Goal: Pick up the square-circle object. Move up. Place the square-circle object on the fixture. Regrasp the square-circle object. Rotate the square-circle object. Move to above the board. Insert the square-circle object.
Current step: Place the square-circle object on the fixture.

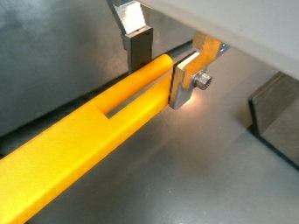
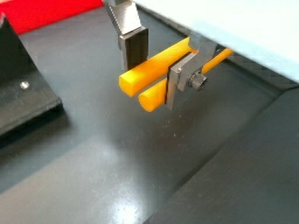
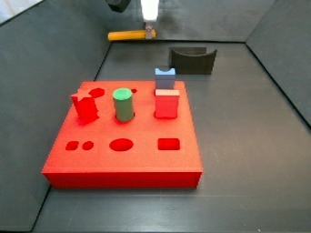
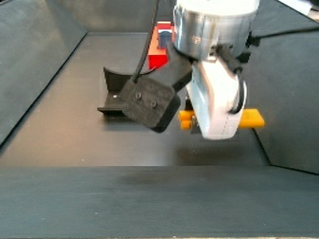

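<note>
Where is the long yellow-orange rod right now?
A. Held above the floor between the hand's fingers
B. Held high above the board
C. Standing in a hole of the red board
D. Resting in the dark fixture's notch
A: in both wrist views the long yellow-orange rod lies on the dark floor with the hand straddling it, away from the dark fixture.

Pincer (image 1: 156, 63) fingers straddle the yellow-orange rod (image 1: 100, 131).

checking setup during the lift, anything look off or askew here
Nothing stands out. The square-circle object is held above the floor past the board, with the gripper straddling it near one end, jaws closed on it. The fixture stands upright.
</note>
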